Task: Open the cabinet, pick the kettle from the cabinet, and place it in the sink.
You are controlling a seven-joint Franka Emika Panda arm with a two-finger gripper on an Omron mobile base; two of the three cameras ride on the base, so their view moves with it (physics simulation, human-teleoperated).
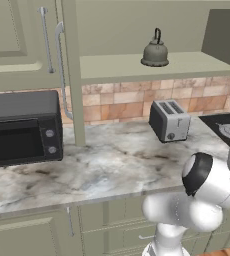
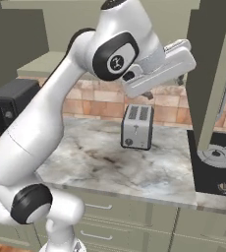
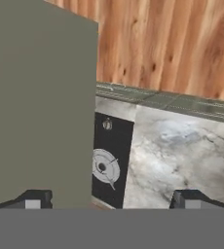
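My gripper (image 3: 111, 199) stands wide open with nothing between its fingers, up high beside the swung-out cabinet door (image 3: 38, 102) and looking down at the stove (image 3: 109, 165) and marble counter (image 3: 182, 155). The kettle (image 1: 155, 50) sits upright on the shelf of the open cabinet (image 1: 137, 65), above the toaster (image 1: 169, 120). I judge it lies back along the shelf from my hand, so the next move must turn toward it.

Light was even and soft, with no clear source. No shadows lay under the kettle (image 1: 154, 51) or beside the toaster (image 1: 169, 120). No glare showed. All 3 renders were low in detail and slightly soft, with blurred counter (image 1: 107, 165) veining.
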